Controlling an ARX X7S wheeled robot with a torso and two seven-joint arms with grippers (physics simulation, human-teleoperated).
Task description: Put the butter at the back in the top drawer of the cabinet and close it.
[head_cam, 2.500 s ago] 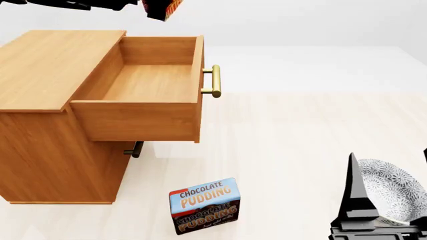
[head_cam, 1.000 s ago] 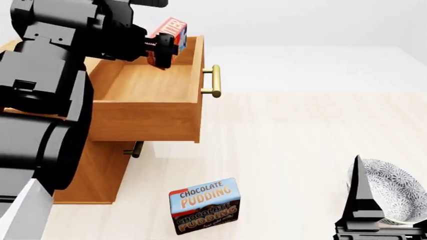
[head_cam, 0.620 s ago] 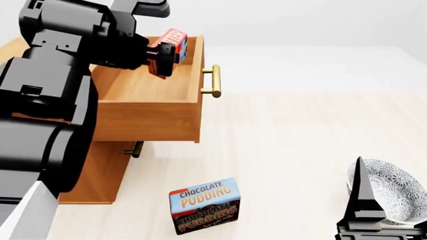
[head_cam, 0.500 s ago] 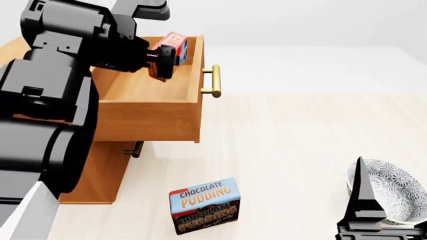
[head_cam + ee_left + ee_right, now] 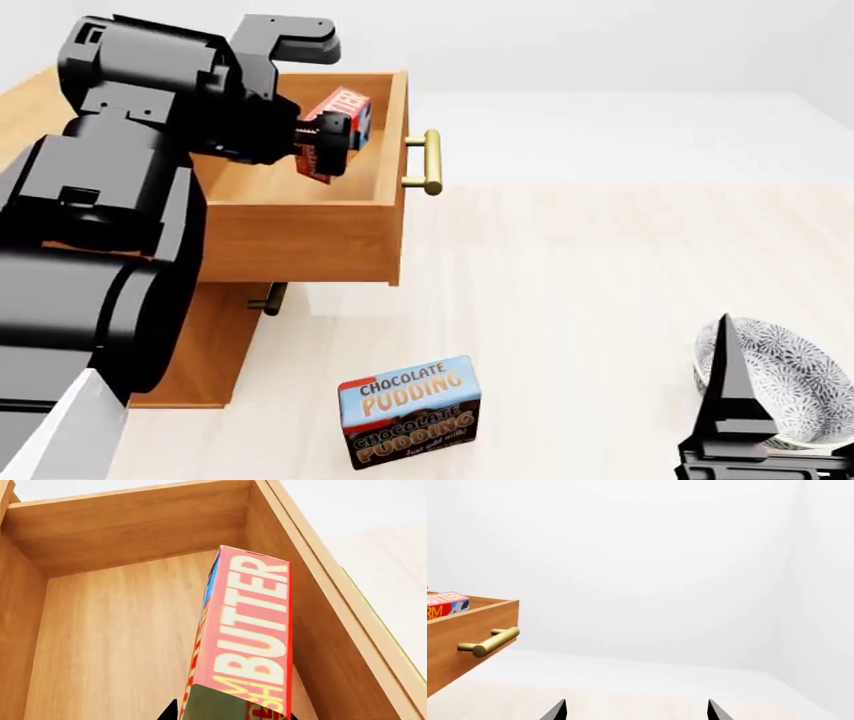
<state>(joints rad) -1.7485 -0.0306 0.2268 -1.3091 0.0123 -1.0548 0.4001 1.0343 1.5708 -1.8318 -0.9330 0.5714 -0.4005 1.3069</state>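
The butter [image 5: 342,122], a red-orange box with yellow lettering, hangs tilted inside the open top drawer [image 5: 296,242], close to the drawer's front panel. My left gripper [image 5: 318,142] is shut on it. In the left wrist view the butter [image 5: 250,635] stands above the drawer's wood floor [image 5: 107,640], with my left gripper [image 5: 230,716] clamped on its near end. The cabinet [image 5: 200,345] stands at the left. My right gripper [image 5: 734,415] is low at the right; in the right wrist view it [image 5: 636,711] is open and holds nothing. There the butter [image 5: 444,605] peeks over the drawer rim.
A chocolate pudding box [image 5: 408,410] stands on the floor in front of the cabinet. A patterned bowl [image 5: 790,385] sits by my right gripper. The brass handle [image 5: 423,162] sticks out from the drawer front. A lower drawer's handle [image 5: 271,298] shows beneath.
My left arm has come down from above the view and lowered the butter into the open drawer. Over the last second it sank a little further. The right gripper barely moved.
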